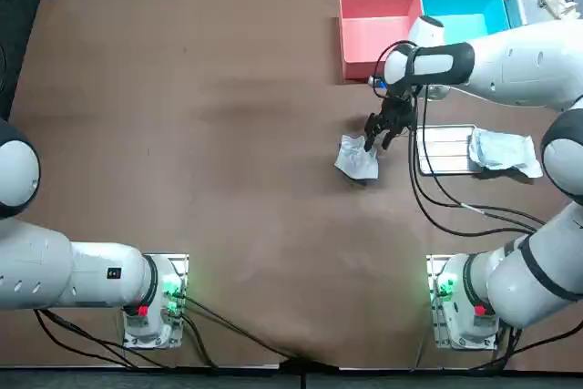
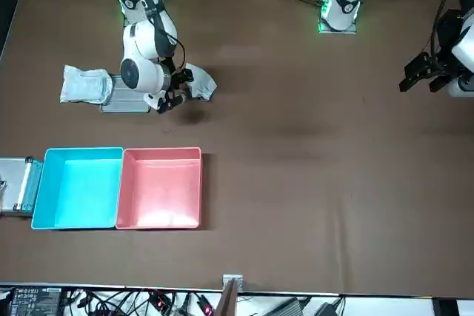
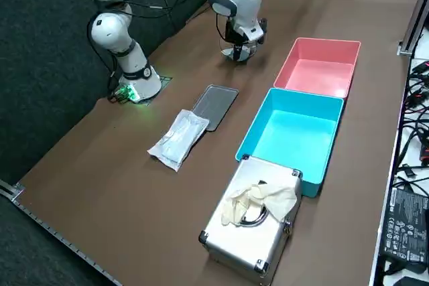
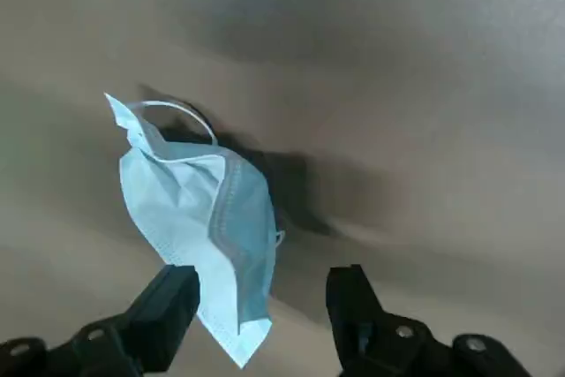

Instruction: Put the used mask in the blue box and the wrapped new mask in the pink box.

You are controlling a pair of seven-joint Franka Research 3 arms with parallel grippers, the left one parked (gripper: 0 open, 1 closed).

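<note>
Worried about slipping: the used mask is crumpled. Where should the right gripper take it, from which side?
Likely from above, on the bunched corner of the used mask, which sits between the open fingers of the right gripper. Folds stand off the table there; the ear loop would slip.

Claw (image 1: 378, 142) over used mask (image 1: 355, 161) hides its corner, case (image 1: 521, 8) cut at rt edge

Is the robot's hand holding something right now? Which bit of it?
Nothing is held. The right gripper hovers with open jaws on either side of one corner of the used mask, not pinching it.
</note>
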